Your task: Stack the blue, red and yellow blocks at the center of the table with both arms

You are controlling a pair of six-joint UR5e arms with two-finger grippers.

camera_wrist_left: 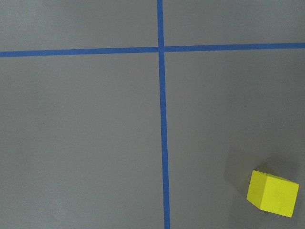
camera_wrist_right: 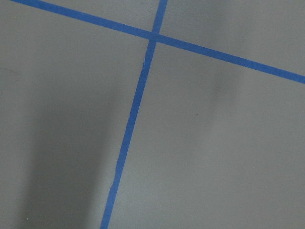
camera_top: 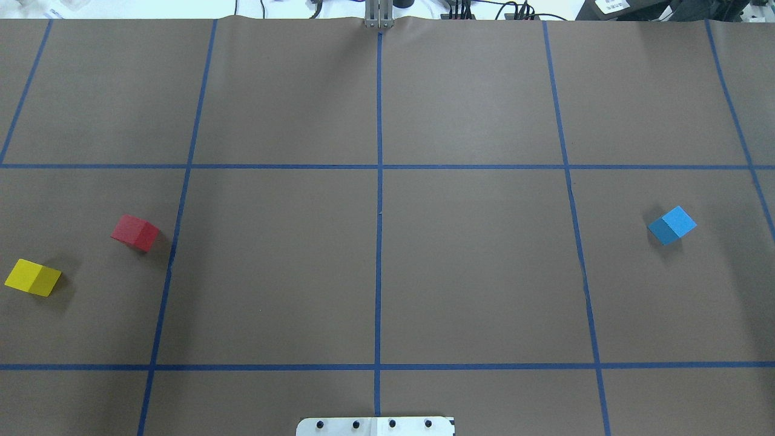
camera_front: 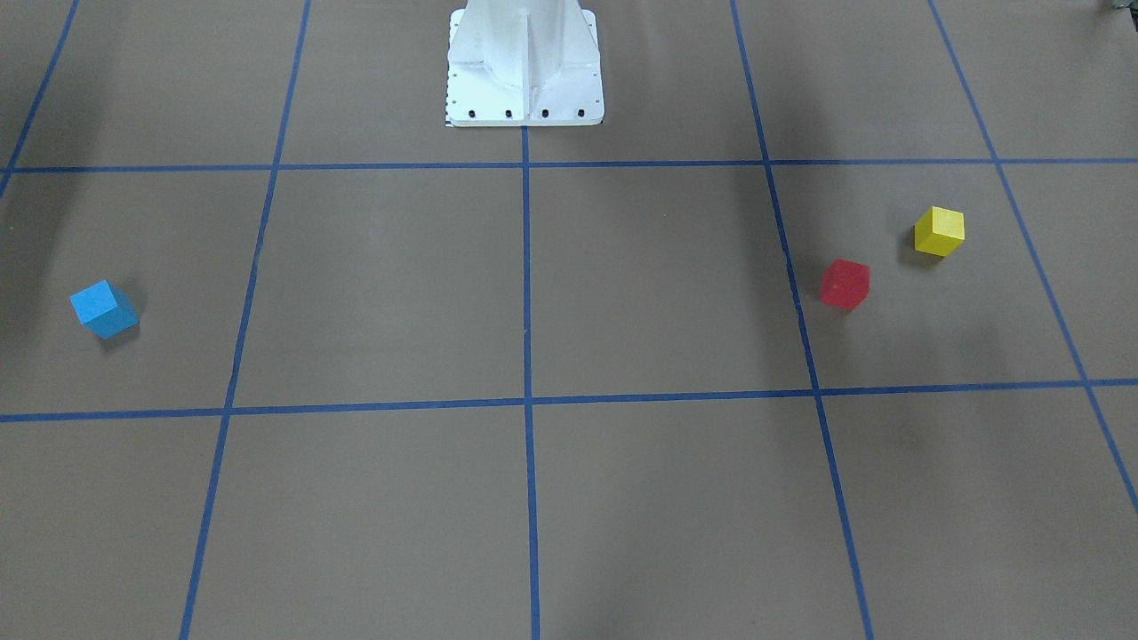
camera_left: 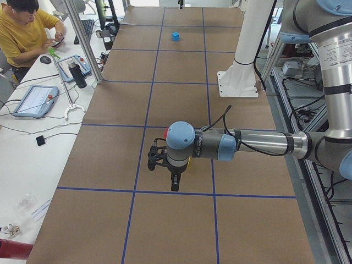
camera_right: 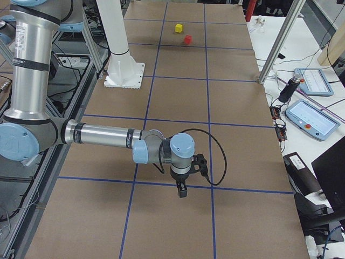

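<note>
The blue block [camera_top: 671, 224] lies alone on the robot's right side of the table; it also shows in the front view [camera_front: 104, 308]. The red block [camera_top: 135, 232] and the yellow block [camera_top: 32, 277] lie close together but apart on the robot's left side. The left wrist view shows the yellow block [camera_wrist_left: 272, 193] at its lower right. My left gripper [camera_left: 175, 184] hangs above the table beside these two blocks. My right gripper [camera_right: 181, 191] hangs above the table at the right end. Both show only in the side views, so I cannot tell whether they are open or shut.
The white robot base [camera_front: 524, 67] stands at the table's robot-side edge. Blue tape lines [camera_top: 379, 181] divide the brown table into squares. A person [camera_left: 27, 33] sits at a side desk with tablets [camera_left: 34, 100] and cables beyond the table's far edge.
</note>
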